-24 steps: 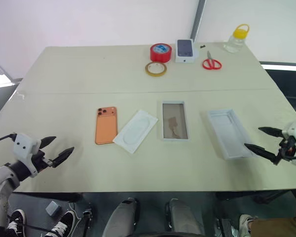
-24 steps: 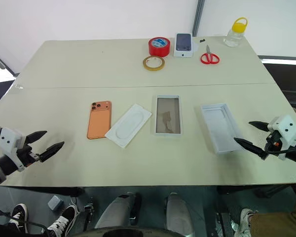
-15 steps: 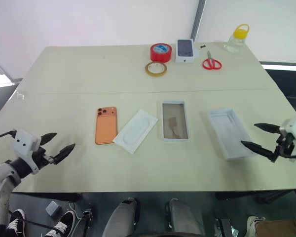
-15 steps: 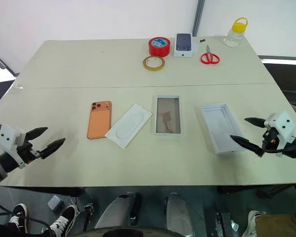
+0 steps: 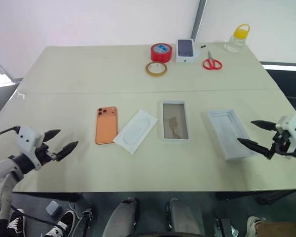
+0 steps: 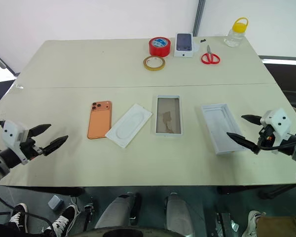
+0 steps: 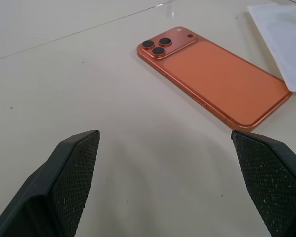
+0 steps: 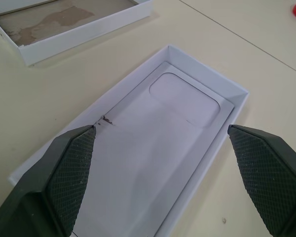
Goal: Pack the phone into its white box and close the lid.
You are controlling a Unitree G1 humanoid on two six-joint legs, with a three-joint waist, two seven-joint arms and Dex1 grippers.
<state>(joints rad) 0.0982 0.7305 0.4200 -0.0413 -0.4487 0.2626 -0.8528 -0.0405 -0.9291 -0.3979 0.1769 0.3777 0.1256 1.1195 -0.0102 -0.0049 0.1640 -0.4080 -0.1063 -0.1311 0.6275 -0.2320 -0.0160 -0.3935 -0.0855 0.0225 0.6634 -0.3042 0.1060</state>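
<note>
While both arms hang off the table's near corners, the phone [image 5: 106, 125] lies flat on the table [image 5: 89, 74], orange back up, lens cluster at its far left corner, left of centre. Just right of it, touching or nearly so, a thin white insert [image 5: 136, 131] with an oval recess lies at a slant. Right of that sits the white box [image 5: 175, 121], a shallow tray with a brownish patchy bottom, long side running near to far, nothing in it. Further right, apart from the box, is the lid [image 5: 228, 133], open side up, taller walls, slightly slanted, a rounded-corner panel showing inside it in the right wrist view.

Left gripper [image 5: 59, 140] hovers at the near left of the table, fingers spread wide, nothing between them, pointing right toward the phone, well short of it. Right gripper [image 6: 243, 129] is at the near right, fingers wide apart, nothing held; its nearer fingertip is over or at the lid's near right corner, contact cannot be told.

Far edge of table: red tape roll [image 5: 161, 52], clear yellowish tape roll [image 5: 156, 68] just nearer, small white box printed with a dark phone [image 5: 185, 50], red-handled scissors [image 5: 212, 62], clear bottle with yellow cap [image 5: 236, 39] at far right.
</note>
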